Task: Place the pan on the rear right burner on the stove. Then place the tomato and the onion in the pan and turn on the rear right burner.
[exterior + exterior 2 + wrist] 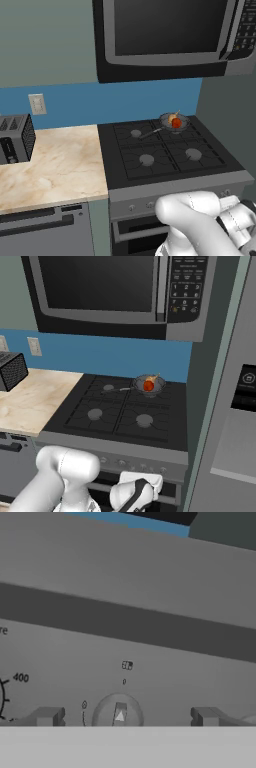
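The hand (124, 717) is held spread around a knob (119, 714); the wrong burner could be lit if misidentified.

You have the pan (174, 121) sitting on the rear right burner (150, 390) of the stove (170, 155), its handle reaching left toward the rear left burner (135, 133), with the tomato (176, 122) and the onion (173, 118) inside it, touching. To the stove's left lies the tabletop (50, 165), carrying a toaster (15, 138) at its far left, and a microwave (170, 35) hangs above the stove. Your end effector (125, 717) sits low before the stove's front panel, a knob (119, 714) between its spread fingertips (47, 716).
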Controlling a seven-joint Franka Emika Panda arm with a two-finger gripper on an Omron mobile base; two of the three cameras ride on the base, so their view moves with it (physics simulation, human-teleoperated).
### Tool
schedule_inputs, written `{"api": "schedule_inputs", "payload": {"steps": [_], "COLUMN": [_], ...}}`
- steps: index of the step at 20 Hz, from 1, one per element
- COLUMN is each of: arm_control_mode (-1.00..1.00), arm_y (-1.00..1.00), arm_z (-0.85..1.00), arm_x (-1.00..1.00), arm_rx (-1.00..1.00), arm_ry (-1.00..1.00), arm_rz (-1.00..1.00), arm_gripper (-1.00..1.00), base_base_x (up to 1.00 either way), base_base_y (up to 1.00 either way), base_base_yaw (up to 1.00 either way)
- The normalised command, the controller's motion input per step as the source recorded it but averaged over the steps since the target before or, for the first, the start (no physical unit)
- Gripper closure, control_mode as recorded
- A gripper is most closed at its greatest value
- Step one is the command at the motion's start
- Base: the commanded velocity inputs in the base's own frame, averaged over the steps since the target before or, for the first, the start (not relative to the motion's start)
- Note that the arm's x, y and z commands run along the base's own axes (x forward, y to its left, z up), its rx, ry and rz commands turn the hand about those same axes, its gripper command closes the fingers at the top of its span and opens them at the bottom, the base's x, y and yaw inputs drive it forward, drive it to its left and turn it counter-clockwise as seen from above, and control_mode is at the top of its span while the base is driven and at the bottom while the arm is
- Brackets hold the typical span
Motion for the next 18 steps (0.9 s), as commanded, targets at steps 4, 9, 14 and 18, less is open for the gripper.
{"api": "schedule_inputs", "payload": {"steps": [4, 9, 14, 18], "arm_control_mode": [-1.00, -1.00, -1.00, -1.00], "arm_y": [0.00, 0.00, 0.00, 0.00], "arm_z": [-0.24, -0.14, -0.08, -0.01], "arm_x": [0.17, 0.25, 0.27, 0.25], "arm_rx": [0.00, 0.00, 0.00, 0.00], "arm_ry": [0.00, 0.00, 0.00, 0.00], "arm_rz": [0.00, 0.00, 0.00, 0.00], "arm_gripper": [-1.00, -1.00, 1.00, 1.00], "base_base_x": [0.00, 0.00, 0.00, 0.00], "base_base_y": [0.00, 0.00, 0.00, 0.00], "base_base_yaw": [0.00, 0.00, 0.00, 0.00]}}
